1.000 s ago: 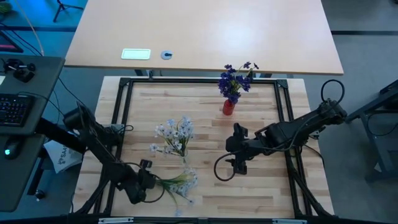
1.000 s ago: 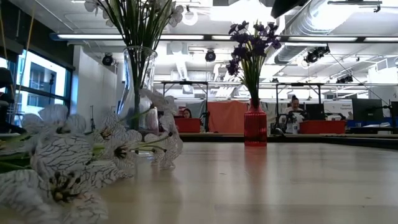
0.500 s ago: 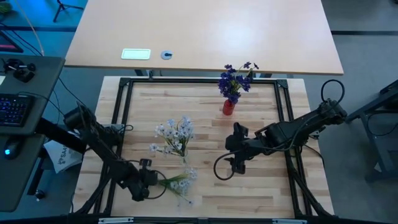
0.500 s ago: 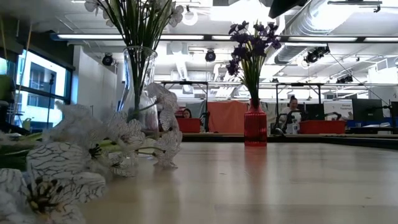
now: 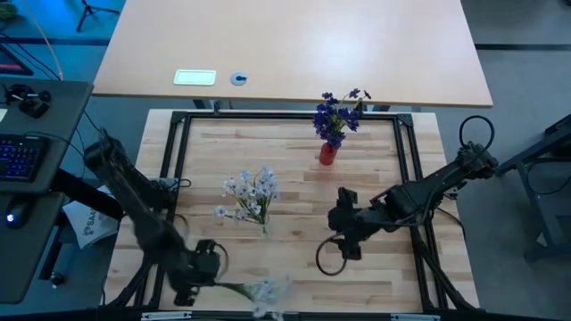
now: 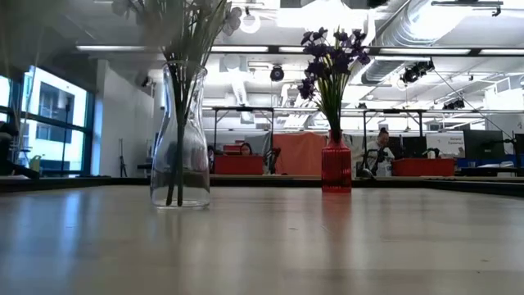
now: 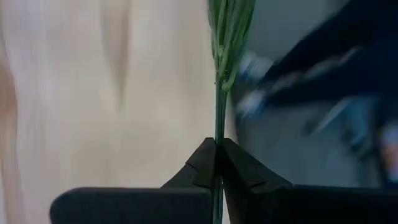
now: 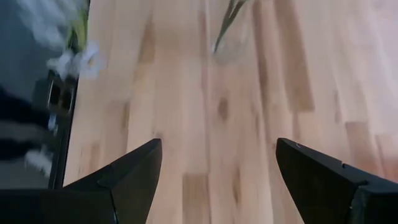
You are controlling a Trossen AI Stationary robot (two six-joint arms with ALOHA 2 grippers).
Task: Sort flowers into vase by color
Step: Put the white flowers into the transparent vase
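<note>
**Left gripper pinches a pale sprig at the table's near edge**

Nearest to us, at the front edge of the wooden table [image 5: 375,276], the left gripper [image 7: 216,163] has its fingers pressed together on the thin green stem of a pale sprig [image 5: 268,290]. In the left wrist view we see the stem run straight up from between the two dark fingertips. From above, its whitish blossoms sit blurred just beside the gripper, over the table's front rim.

A little farther in, on the right half of the table, the right gripper [image 8: 214,171] hangs over bare wood with its fingers spread wide and nothing between them. A dark cable loop [image 5: 330,259] hangs from the gripper itself.

Farther back, left of centre, we find the clear glass vase [image 6: 180,139], upright, with green stems in it and a cluster of pale white-bluish flowers [image 5: 250,192] above. The right wrist view catches its base as well.

Farthest, near the back edge, the red vase [image 5: 327,153] stands upright holding the dark purple-blue flowers [image 5: 337,114]. It is well apart from the glass vase.

Beyond the table, the low view shows people seated at desks in the room.
</note>
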